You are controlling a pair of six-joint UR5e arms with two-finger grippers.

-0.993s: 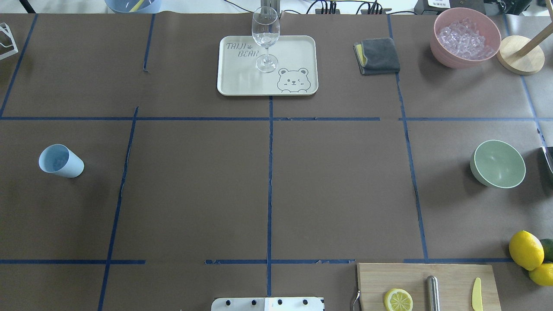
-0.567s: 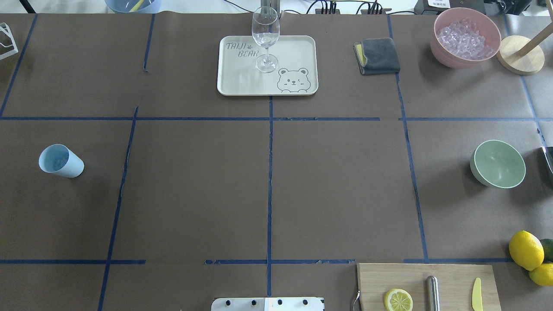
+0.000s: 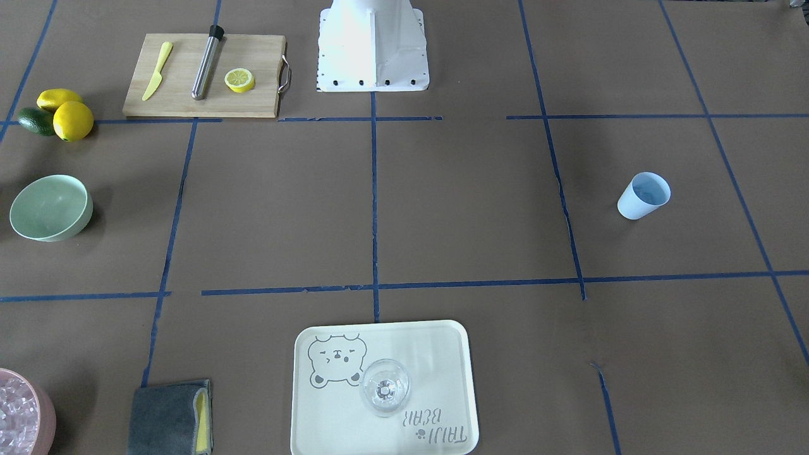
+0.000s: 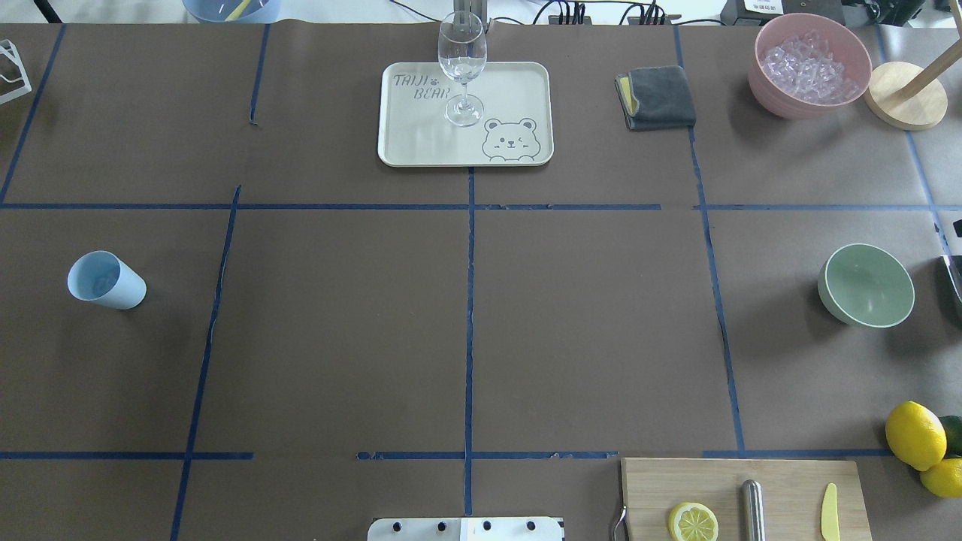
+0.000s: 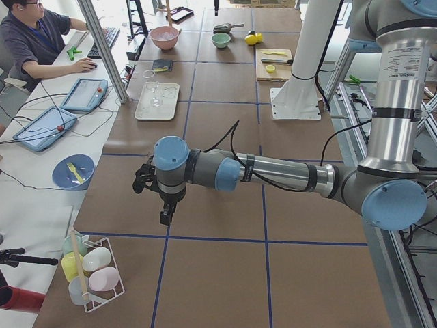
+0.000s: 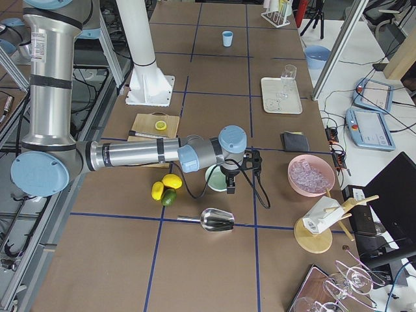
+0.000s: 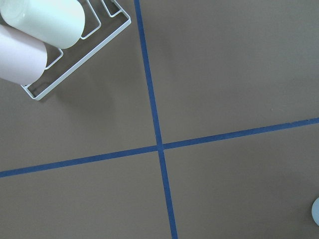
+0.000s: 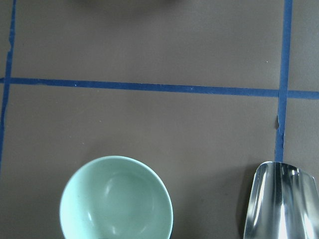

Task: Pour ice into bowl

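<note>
In the front-facing view we see the bowl point(image 3: 50, 207) upright at the left edge and the light blue cup point(image 3: 643, 196) at mid right, well apart. We see no ice in the cup.

Overhead, the pink tub point(image 4: 766, 94) at upper right holds clear cubes point(image 4: 808, 64).

From the left end, the left gripper point(image 5: 164, 216) hangs at centre left; whether its fingers are apart or together we cannot tell.

From the right end, the right gripper point(image 6: 231, 187) hangs beside the bowl, and there too we cannot tell.

In the right wrist view, the bowl is lower left and a metal scoop point(image 8: 281, 199) lower right.

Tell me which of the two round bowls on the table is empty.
The mint-green bowl: its inside is bare, whereas the pink tub holds a heap of clear cubes.
</note>
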